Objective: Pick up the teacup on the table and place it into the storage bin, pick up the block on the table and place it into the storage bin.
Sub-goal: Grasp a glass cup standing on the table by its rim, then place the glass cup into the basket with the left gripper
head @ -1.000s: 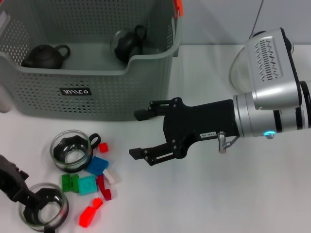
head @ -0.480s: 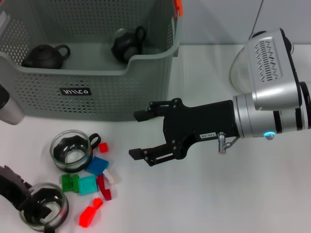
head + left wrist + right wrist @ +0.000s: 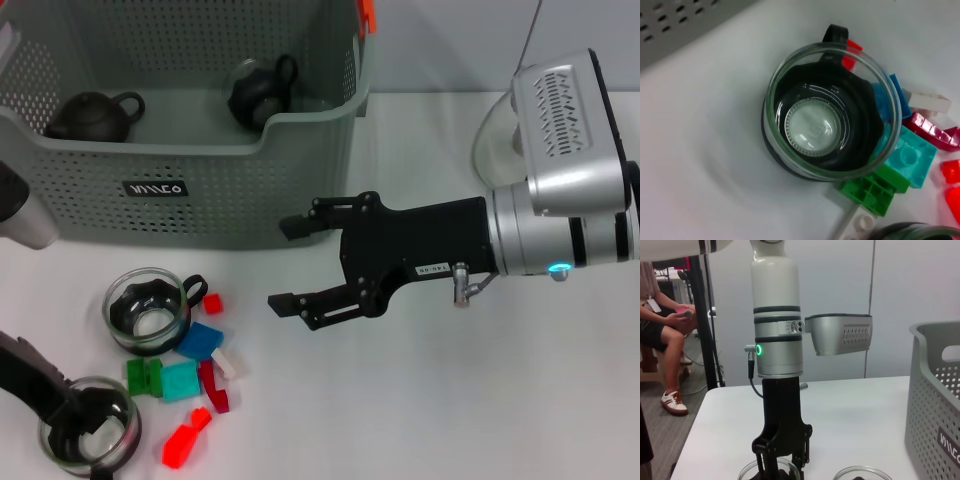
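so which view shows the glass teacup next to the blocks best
The left wrist view: the teacup fills the picture from above, with its black handle and the blocks touching its side. The head view shows it small in front of the storage bin. The right wrist view catches only a rim that may be it.

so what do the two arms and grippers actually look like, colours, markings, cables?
The right gripper is matt black, with slim linkage jaws and a small white label. Behind it comes a silver cylindrical wrist with a black band, a lit teal ring light, a metal plug with a thin cable, and a pale grey vented box. The left gripper is the same black; its arm is white and silver with black bands, a green light and the same box.
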Tool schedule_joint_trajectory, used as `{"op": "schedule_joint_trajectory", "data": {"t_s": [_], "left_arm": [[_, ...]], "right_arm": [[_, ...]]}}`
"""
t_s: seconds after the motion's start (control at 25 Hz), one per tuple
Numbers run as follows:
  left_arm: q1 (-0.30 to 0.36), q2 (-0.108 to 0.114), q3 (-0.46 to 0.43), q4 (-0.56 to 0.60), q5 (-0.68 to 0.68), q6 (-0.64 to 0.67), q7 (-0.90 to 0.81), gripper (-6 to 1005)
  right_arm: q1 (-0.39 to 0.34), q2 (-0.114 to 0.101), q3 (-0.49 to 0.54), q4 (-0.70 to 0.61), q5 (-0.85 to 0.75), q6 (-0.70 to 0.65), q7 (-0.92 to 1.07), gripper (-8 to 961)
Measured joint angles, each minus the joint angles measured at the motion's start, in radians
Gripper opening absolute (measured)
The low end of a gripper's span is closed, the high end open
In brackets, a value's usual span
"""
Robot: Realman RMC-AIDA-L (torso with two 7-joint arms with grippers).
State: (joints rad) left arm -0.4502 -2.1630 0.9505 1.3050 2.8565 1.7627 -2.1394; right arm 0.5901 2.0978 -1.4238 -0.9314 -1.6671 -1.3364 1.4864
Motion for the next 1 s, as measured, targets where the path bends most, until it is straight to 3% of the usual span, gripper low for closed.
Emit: {"op": "schedule_joint_trajectory", "data": {"t_s": [0.24, 0.44, 0.56, 1.0], "left_arm": [[-0.005, 0.001, 0.013, -0.006, 0.000, -0.007, -0.027, 515], [-0.005, 0.002, 0.035, -0.007, 0.001, -0.023, -0.032, 270], [-0.007, 0.002, 0.035, -0.008, 0.001, -0.025, -0.033, 73], [-0.033, 0.003, 0.022, 0.047, -0.006, 0.027, -0.081, 43]], "right_arm": [[0.003, -0.001, 0.008, 0.000, -0.002, 0.000, 0.000, 883], [0.004, -0.001, 0.016, -0.002, -0.001, 0.000, -0.004, 884], [0.005, -0.001, 0.022, -0.002, -0.003, -0.001, -0.004, 882], [0.008, -0.001, 0.040, -0.004, -0.005, 0.003, -0.006, 885]]}}
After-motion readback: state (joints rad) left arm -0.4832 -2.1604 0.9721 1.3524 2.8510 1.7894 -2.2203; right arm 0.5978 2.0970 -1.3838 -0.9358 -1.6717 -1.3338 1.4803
